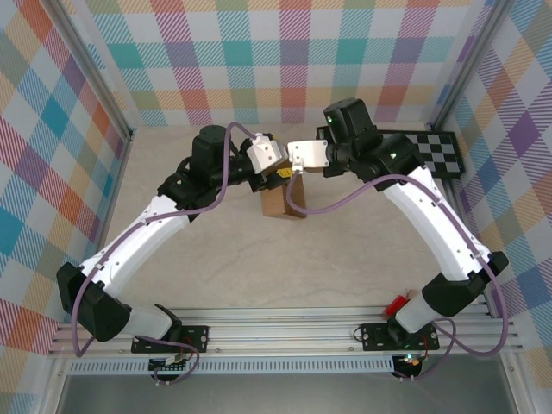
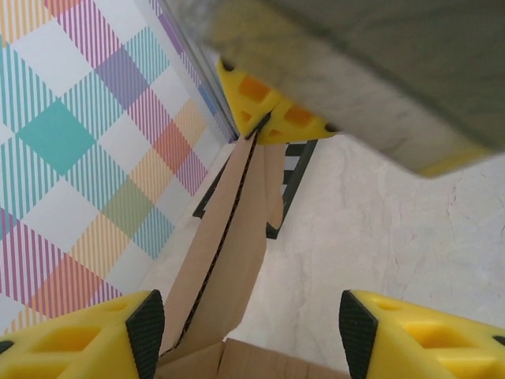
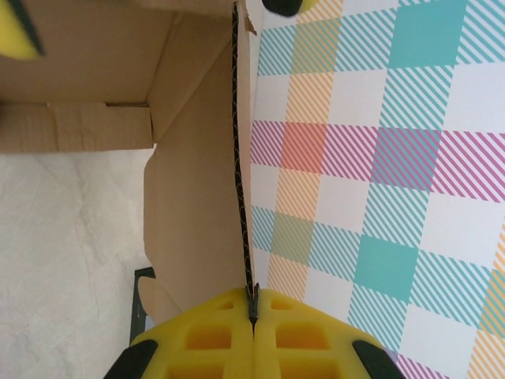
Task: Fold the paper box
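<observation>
The paper box (image 1: 278,205) is brown cardboard, partly folded, held up in the air above the table's middle, between the two arms. My right gripper (image 3: 253,306) is shut on the thin edge of an upright flap (image 3: 189,181), and it meets the box from the right (image 1: 291,172). In the left wrist view that same flap (image 2: 229,260) rises from the box, and the right gripper's yellow fingertips (image 2: 272,110) pinch its far end. My left gripper (image 2: 248,332) stands open astride the flap's base. The cardboard lies close beside its left pad (image 2: 146,332), and its right pad is well apart from it.
A black-and-white checkerboard panel (image 1: 435,148) lies at the back right of the table, behind the flap (image 2: 296,170). Plaid walls close in the left, back and right sides. The pale tabletop (image 1: 345,259) lies bare in front of the box.
</observation>
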